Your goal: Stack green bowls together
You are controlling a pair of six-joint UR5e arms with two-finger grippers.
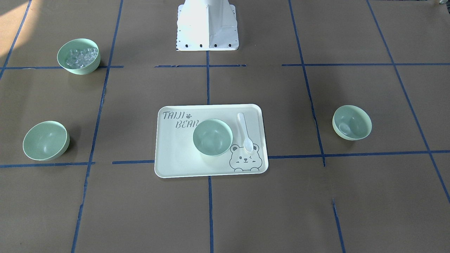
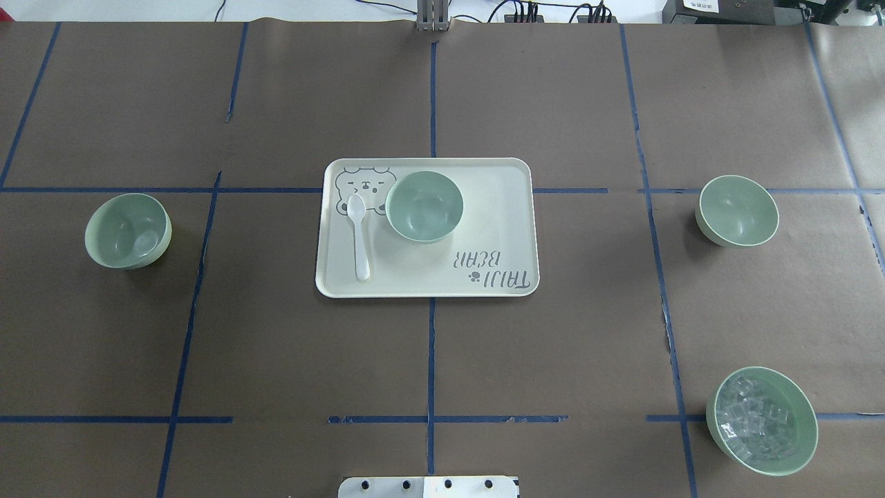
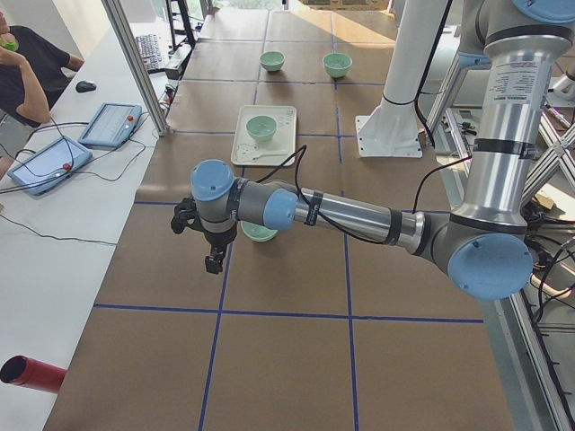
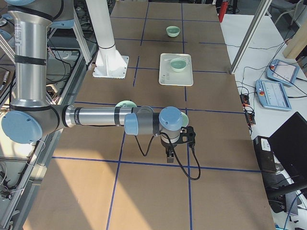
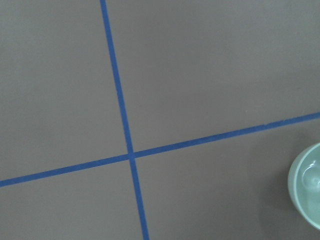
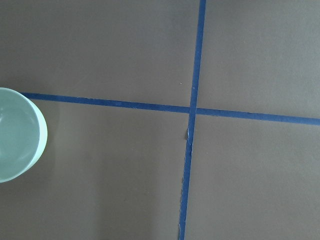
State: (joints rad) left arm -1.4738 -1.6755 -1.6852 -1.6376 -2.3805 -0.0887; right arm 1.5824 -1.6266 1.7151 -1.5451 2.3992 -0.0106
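- I am looking over a wide table wrapped in brown paper. Blue tape is dividing it into big squares, and broad stretches are lying open between the objects.
- A white bench is running along the side opposite the robot, carrying tablets, with a person sitting at its end.
- The left arm and right arm are each reaching low across one end of the table, outside the overhead view.
- The pale tray is sitting at the middle, its edges square to the tape, holding the centre bowl.
- The ice bowl is resting near the robot's right corner.
- The left bowl and right bowl are standing upright, each on its own, well apart from the tray.
- The left gripper is hanging just beside the left bowl, probably clear of it, though the arm is covering part of that bowl. I cannot tell whether its fingers are spread or pressed together.
- The right gripper is hanging near the right bowl, and I cannot tell its state either.
- A white spoon is lying on the tray, just beside the centre bowl.
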